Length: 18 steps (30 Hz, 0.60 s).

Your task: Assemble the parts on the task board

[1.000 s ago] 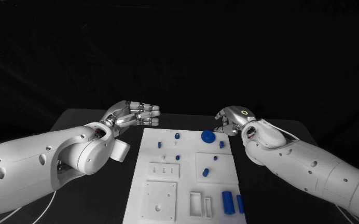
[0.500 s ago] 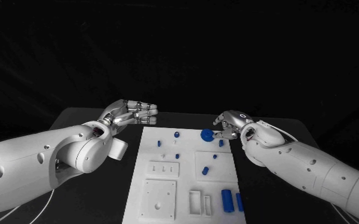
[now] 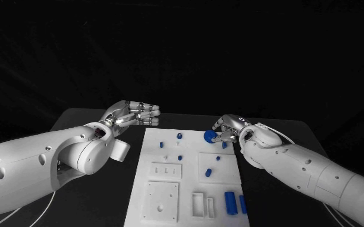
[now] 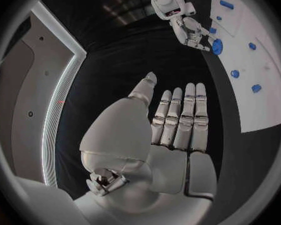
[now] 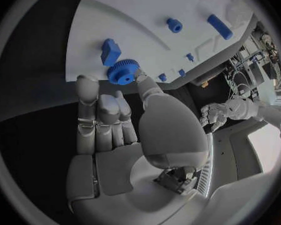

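- My right hand (image 3: 230, 127) has its fingers apart, nothing held; the round toothed blue plastic gear (image 5: 122, 71) sits at its fingertips, on the white task board (image 3: 185, 185).
- It looks light, rigid; I'd pinch its toothed rim.
- My left hand (image 3: 135, 114) is empty, fingers together.

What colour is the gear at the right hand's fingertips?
Blue; the gear shows best in the right wrist view, by the right hand.

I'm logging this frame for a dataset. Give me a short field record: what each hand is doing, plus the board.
left hand: off the board's far left corner, fingers together, holding nothing
right hand: at the board's far right edge, thumb tip touching the blue gear; no grip visible
task board: white, mid-table, small blue parts scattered on it
blue block: beside the gear
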Tool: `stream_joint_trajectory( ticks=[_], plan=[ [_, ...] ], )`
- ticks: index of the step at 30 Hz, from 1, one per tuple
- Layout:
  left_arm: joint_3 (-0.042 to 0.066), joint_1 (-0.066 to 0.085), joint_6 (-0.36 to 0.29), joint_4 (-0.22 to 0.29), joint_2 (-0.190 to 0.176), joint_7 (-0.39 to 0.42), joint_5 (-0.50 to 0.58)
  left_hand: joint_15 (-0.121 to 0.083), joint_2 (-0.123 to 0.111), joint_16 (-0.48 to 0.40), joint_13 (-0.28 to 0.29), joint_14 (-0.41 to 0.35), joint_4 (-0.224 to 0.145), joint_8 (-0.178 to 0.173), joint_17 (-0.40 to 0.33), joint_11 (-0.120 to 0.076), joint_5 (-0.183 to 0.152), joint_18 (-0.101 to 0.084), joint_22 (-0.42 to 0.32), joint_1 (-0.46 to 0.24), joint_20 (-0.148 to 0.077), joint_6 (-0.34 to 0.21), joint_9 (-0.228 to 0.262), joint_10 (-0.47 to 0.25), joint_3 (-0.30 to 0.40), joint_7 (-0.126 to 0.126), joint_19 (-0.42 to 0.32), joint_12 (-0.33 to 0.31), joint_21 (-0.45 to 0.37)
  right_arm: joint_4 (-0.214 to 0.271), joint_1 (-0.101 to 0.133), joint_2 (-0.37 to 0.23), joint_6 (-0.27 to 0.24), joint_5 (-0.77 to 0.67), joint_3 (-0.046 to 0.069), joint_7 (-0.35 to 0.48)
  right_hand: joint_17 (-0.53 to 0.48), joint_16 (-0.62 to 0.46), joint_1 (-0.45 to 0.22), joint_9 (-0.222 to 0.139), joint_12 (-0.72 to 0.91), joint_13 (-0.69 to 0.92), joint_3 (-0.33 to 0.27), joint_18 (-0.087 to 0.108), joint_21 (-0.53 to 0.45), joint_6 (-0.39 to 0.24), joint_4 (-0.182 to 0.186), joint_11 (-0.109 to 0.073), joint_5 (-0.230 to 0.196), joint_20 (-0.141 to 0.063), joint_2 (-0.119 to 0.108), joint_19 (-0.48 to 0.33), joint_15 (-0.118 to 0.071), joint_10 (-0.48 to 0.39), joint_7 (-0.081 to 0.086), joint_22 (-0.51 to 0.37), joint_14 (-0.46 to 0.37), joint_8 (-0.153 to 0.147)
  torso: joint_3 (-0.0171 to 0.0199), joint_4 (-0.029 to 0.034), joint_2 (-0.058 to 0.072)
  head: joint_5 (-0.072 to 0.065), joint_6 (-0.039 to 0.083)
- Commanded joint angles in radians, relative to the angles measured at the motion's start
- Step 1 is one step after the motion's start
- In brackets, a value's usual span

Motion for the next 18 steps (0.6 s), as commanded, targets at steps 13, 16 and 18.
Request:
stream_joint_trajectory(
  ticks=[13, 16, 18],
  plan=[
    [0.0, 0.0, 0.012, -0.002, 0.009, 0.01, -0.004, 0.004, 0.005, -0.001, 0.002, -0.002, -0.005, 0.003, 0.001, -0.003, -0.004, -0.002, -0.001, 0.005, 0.002, -0.001, 0.001, -0.001, -0.001, 0.003, 0.007, 0.004, 0.005, -0.046, -0.001, 0.033, 0.02, -0.007, 0.001, 0.016, 0.004, 0.003, -0.009, 0.0, 0.001, 0.001, 0.016, -0.001, -0.001, 0.002, -0.009, 0.004, -0.002, 0.004, 0.011, 0.033, 0.001, 0.007, -0.002, 0.045, 0.007, -0.001, 0.0006, 0.0003, 0.0, 0.013, 0.002],
    [0.0, 0.0, 0.013, -0.003, 0.011, 0.01, -0.005, 0.004, 0.005, -0.001, 0.002, -0.002, -0.005, 0.003, 0.001, -0.003, -0.004, -0.002, -0.001, 0.005, 0.002, -0.001, 0.001, -0.001, -0.001, 0.003, 0.007, 0.004, 0.005, -0.057, -0.001, 0.041, 0.026, -0.011, 0.001, 0.017, 0.005, 0.003, -0.011, 0.0, 0.0, 0.0, 0.021, -0.001, -0.001, 0.004, -0.015, 0.003, -0.005, 0.004, 0.015, 0.034, 0.001, 0.007, -0.003, 0.057, 0.007, -0.001, -0.0006, 0.002, 0.0, 0.016, 0.001],
    [0.0, 0.0, 0.013, -0.003, 0.011, 0.01, -0.005, 0.004, 0.005, -0.001, 0.002, -0.002, -0.005, 0.003, 0.001, -0.003, -0.004, -0.002, -0.001, 0.005, 0.002, -0.001, 0.001, -0.001, -0.001, 0.003, 0.007, 0.004, 0.005, -0.062, -0.001, 0.045, 0.03, -0.013, 0.001, 0.018, 0.007, 0.004, -0.015, 0.0, 0.001, 0.001, 0.023, -0.002, -0.004, 0.008, -0.02, 0.002, -0.005, 0.004, 0.017, 0.035, 0.0, 0.008, -0.004, 0.072, 0.007, -0.001, -0.0014, 0.0012, -0.001, 0.018, 0.0]
  ],
)
